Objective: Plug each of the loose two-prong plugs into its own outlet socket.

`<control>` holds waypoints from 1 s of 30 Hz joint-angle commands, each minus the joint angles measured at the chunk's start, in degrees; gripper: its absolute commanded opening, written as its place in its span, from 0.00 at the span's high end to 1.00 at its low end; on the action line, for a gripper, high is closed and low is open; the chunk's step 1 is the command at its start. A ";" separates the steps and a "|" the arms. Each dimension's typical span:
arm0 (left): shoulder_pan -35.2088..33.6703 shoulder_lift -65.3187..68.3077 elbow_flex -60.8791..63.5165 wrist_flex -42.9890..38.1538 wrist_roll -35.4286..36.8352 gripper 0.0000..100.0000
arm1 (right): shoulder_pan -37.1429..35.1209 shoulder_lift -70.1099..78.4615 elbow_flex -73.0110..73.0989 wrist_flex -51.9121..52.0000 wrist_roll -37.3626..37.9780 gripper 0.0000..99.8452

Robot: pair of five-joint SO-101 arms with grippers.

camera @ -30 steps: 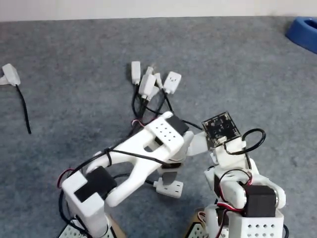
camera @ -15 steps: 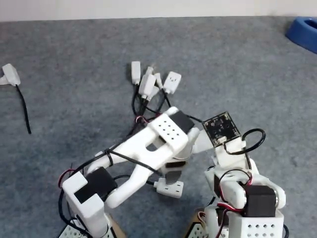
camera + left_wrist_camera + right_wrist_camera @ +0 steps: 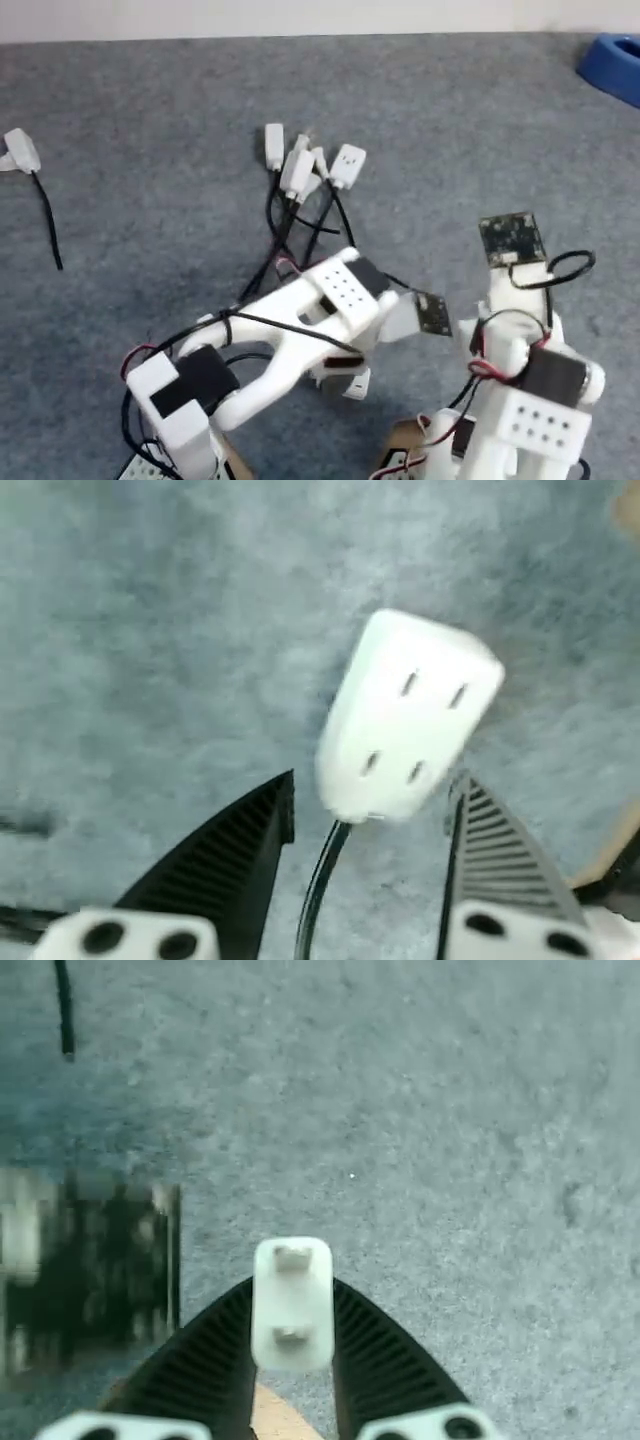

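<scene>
A white outlet socket (image 3: 405, 715) with two pairs of slots lies on the grey carpet, its black cord trailing back between my fingers. My left gripper (image 3: 373, 782) hangs open just above it, one finger on each side. From above, the left arm (image 3: 330, 300) covers most of that socket (image 3: 353, 386). My right gripper (image 3: 292, 1286) is shut on a white two-prong plug (image 3: 292, 1305), held above the carpet with its prongs facing the camera. The right arm (image 3: 520, 340) stands raised at the right.
A cluster of white plugs and sockets (image 3: 305, 165) with tangled black cords lies behind the left arm. A lone white plug (image 3: 20, 150) with a black cord (image 3: 47, 220) sits far left. A blue container (image 3: 612, 62) is at the back right corner.
The right arm has swung up and to the right, away from the left arm. The left arm has shifted slightly back over the socket.
</scene>
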 commanded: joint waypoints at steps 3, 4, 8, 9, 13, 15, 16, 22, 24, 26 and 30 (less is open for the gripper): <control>1.10 -1.71 1.45 -3.16 0.00 0.74 | 1.45 1.36 -0.40 -1.80 -0.18 0.99; 1.10 -1.45 1.54 -3.69 0.00 0.75 | 1.45 1.36 -0.40 -1.71 -0.18 0.99; 1.10 -1.36 2.59 -4.84 -0.09 0.75 | 1.19 1.36 -0.40 -1.54 -0.18 0.99; 1.10 -1.36 2.59 -4.75 -0.09 0.76 | 1.19 1.36 -0.40 -1.54 -0.18 0.99; -0.13 -1.36 2.33 -4.84 -0.09 0.92 | 1.19 1.36 -0.40 -1.45 -0.18 0.99; -2.51 -1.27 2.15 -4.84 -0.70 0.92 | 1.19 1.36 -0.40 -1.45 -0.09 0.99; -4.09 -1.27 2.15 -4.84 -1.58 0.92 | 1.19 1.36 -0.40 -1.45 -0.09 0.99; -13.67 -1.27 1.54 -4.92 -5.01 0.94 | 1.10 1.36 -0.40 -1.36 -0.09 0.99; -16.40 -1.27 0.66 -4.92 -5.71 0.95 | 1.10 1.36 -0.40 -1.36 -0.09 0.99; -18.51 -1.27 -0.66 -4.92 -5.71 0.95 | 0.92 1.36 -0.40 -1.36 -0.09 0.99; -20.18 -1.27 -2.86 -4.92 -7.47 0.95 | -1.27 1.36 -0.40 -1.19 -0.18 0.99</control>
